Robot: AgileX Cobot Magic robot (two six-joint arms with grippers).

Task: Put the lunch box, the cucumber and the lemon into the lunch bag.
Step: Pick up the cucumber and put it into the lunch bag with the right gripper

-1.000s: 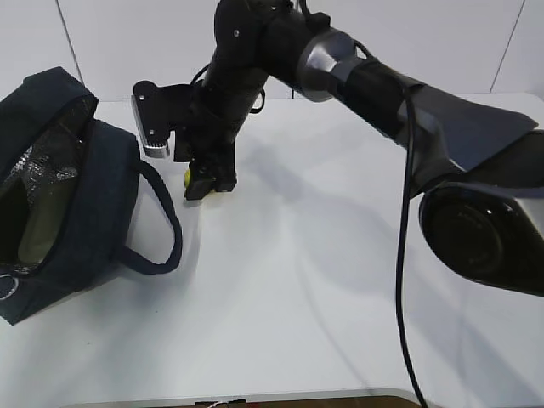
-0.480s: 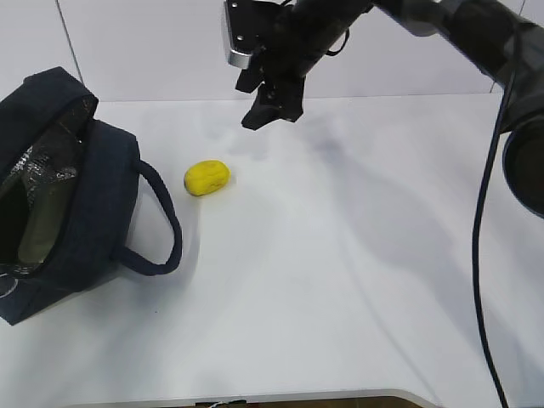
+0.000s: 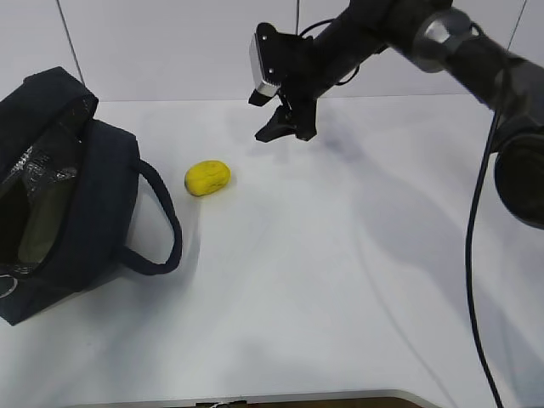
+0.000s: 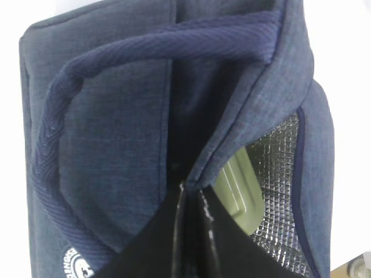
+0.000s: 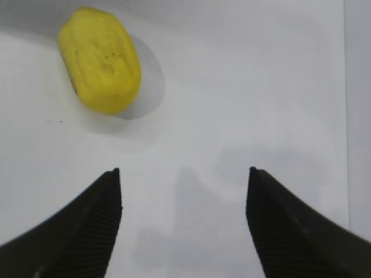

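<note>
The lemon (image 3: 207,178) sits alone on the white table (image 3: 340,280), left of centre. The navy lunch bag (image 3: 64,200) lies at the left edge, mouth open, silver lining showing, one handle looping toward the lemon. The right gripper (image 3: 285,127) hangs up top, centre, above the table, well apart from the lemon.

- Right arm (image 3: 442,42): enters from the right edge of the exterior view, stretched across the upper frame toward upper centre.
- Wrist camera block (image 3: 263,61): pale, at the arm's leftmost end.
- Right gripper (image 3: 285,129): just below it, raised off the surface, tips pointing down-left.
- Right wrist view: two dark ribbed fingers (image 5: 87,223) rise from the lower corners, spread wide, nothing between them.
- Left gripper (image 4: 184,231): lower centre of the left wrist view, two dark fingers pressed together, pinching navy fabric.
</note>
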